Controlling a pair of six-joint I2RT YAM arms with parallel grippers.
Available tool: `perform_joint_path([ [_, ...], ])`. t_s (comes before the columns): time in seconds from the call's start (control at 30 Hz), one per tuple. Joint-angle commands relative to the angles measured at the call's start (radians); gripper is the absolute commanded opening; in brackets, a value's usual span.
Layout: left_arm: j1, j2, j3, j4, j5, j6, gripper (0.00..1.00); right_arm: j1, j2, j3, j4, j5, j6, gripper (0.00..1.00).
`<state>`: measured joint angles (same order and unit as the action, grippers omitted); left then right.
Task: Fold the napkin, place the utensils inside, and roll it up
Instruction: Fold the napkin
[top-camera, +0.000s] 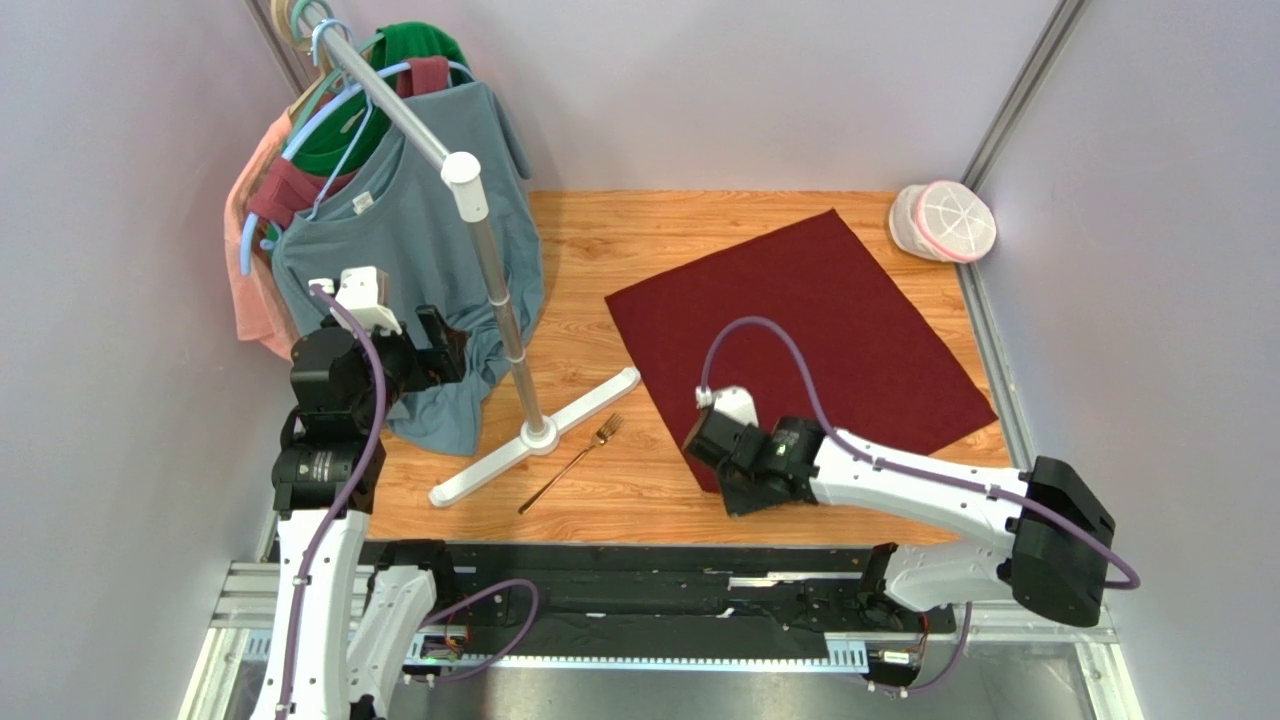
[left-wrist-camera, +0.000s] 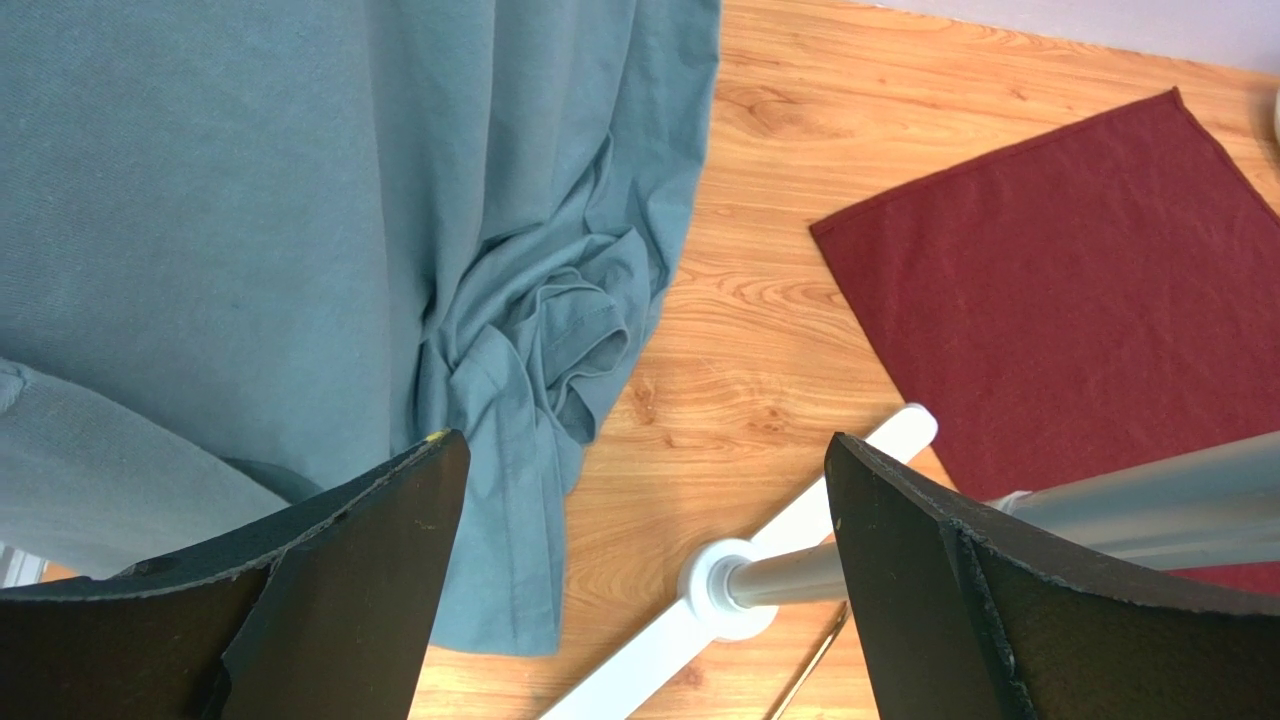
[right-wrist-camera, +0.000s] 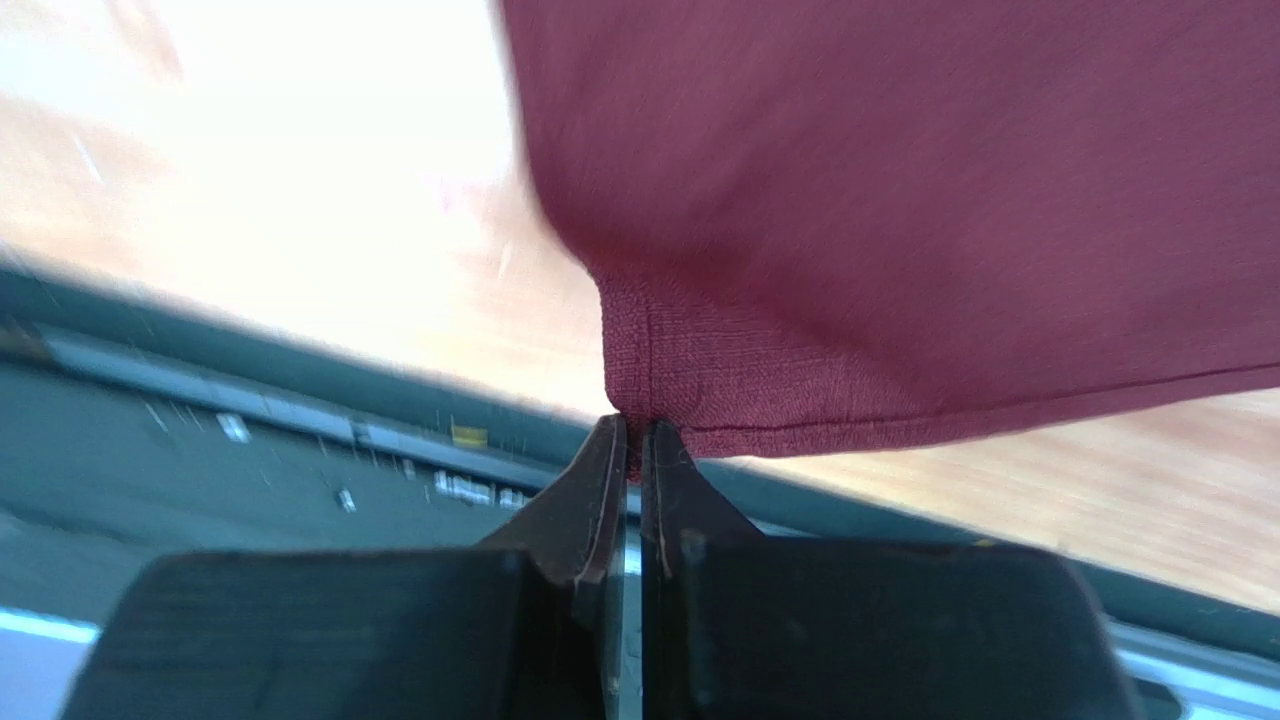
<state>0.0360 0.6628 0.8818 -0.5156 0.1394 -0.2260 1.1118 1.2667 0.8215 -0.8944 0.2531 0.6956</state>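
The dark red napkin (top-camera: 804, 338) lies spread flat on the wooden table (top-camera: 646, 240), right of centre. Its near corner (right-wrist-camera: 649, 375) is pinched and lifted between the fingertips of my right gripper (right-wrist-camera: 633, 435), which is shut on it near the table's front edge (top-camera: 718, 462). The slim metal fork (top-camera: 574, 461) lies on the wood left of the napkin, beside the white rack base; only a sliver of its handle (left-wrist-camera: 812, 672) shows in the left wrist view. My left gripper (left-wrist-camera: 646, 480) hangs open and empty, well apart at the left (top-camera: 428, 348), by the hanging shirt.
A clothes rack stands at the left: grey pole (top-camera: 496, 285), white T-shaped base (top-camera: 534, 440), and a teal shirt (top-camera: 406, 225) with other garments on hangers. A white and pink round container (top-camera: 944, 221) sits at the back right corner. Grey walls close in both sides.
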Motion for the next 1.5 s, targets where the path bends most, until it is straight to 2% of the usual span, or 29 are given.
perform_joint_path([
  [0.0,0.005,0.006,0.032,-0.006,-0.021,-0.001,0.98,-0.145,0.020,0.148,-0.034,0.132,-0.138,0.00],
  [0.03,0.004,0.012,0.032,-0.008,-0.023,-0.001,0.98,-0.214,0.051,0.171,-0.029,0.140,-0.196,0.00],
  [0.27,0.005,0.047,0.034,-0.015,-0.014,0.002,0.98,-0.461,0.248,0.392,0.086,0.209,-0.439,0.00],
  [0.43,0.004,0.066,0.036,-0.021,-0.024,0.008,0.98,-0.627,0.420,0.549,0.172,0.202,-0.525,0.00],
  [0.63,0.004,0.086,0.042,-0.031,-0.040,0.017,0.98,-0.760,0.651,0.759,0.212,0.192,-0.584,0.00],
  [0.87,0.005,0.092,0.042,-0.038,-0.086,0.036,0.98,-0.854,0.835,0.970,0.270,0.178,-0.622,0.00],
  [1.03,0.004,0.090,0.037,-0.035,-0.106,0.047,0.99,-0.909,0.918,1.062,0.336,0.166,-0.617,0.00],
  [1.2,0.004,0.089,0.034,-0.032,-0.119,0.054,0.99,-0.943,1.034,1.206,0.351,0.179,-0.610,0.00],
  [1.47,0.005,0.084,0.028,-0.026,-0.138,0.063,0.99,-0.975,1.138,1.327,0.428,0.181,-0.587,0.00],
])
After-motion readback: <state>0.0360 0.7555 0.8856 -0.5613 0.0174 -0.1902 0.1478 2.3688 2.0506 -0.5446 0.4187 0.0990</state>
